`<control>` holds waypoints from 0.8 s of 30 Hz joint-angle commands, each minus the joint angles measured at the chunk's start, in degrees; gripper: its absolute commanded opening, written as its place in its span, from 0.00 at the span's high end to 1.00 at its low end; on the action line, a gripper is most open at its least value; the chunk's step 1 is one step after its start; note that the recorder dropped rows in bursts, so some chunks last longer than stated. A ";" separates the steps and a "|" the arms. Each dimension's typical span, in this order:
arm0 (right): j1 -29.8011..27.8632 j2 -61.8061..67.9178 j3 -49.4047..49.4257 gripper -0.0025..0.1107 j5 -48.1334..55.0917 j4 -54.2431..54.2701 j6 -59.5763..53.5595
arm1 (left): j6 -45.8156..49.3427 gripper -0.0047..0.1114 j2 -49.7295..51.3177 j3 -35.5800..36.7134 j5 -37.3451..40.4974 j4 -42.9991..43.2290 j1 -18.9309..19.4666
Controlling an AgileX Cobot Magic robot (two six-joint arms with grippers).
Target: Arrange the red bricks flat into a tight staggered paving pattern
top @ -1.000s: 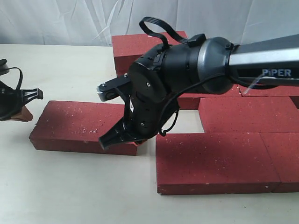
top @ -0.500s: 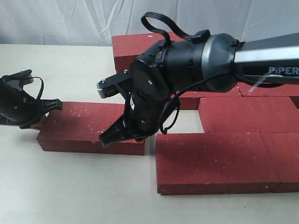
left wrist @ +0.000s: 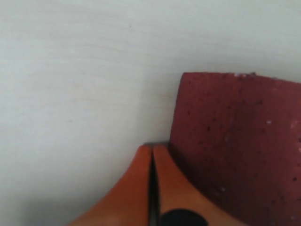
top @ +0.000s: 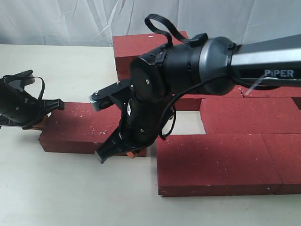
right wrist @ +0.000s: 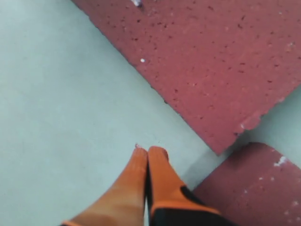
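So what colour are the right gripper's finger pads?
Orange pads, clearest in the right wrist view.

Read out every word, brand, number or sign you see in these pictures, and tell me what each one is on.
"PiPER": white letters on the right arm's silver tube, in the exterior view.
Nothing else to read: the bricks and table carry no writing, and neither wrist view shows any.

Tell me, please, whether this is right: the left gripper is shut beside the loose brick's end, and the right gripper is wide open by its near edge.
Not quite: the right gripper is shut, not wide open; the right wrist view shows its orange fingers pressed together. The rest holds: the left gripper is shut beside the end of the loose brick.
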 commanded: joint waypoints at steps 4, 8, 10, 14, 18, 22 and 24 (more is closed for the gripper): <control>-0.06 3.14 -0.24 0.99 -1.13 -2.92 -0.58 | 1.67 0.96 0.58 0.09 0.61 -2.42 -0.42; -0.06 3.02 -0.24 0.99 -2.11 -3.86 0.46 | 4.15 0.96 0.58 0.09 0.72 -4.14 -0.42; -0.06 3.02 -0.24 0.99 -2.11 -4.21 0.46 | 5.88 0.96 0.58 0.09 1.14 -6.14 -0.42; -0.06 3.02 -0.24 0.99 -2.01 -5.55 1.09 | 8.06 0.96 0.58 0.09 1.78 -7.92 -0.42; -0.06 3.02 -0.24 0.99 -1.91 -9.51 4.27 | 8.16 0.96 0.58 0.09 1.77 -7.90 -0.42; -0.06 3.02 -0.24 0.99 -1.91 -12.28 6.53 | 8.15 0.96 0.58 0.09 1.66 -7.67 -0.42; -0.06 3.02 -0.24 0.99 -1.91 -12.55 6.53 | 8.15 0.96 0.58 0.09 1.66 -7.67 -0.42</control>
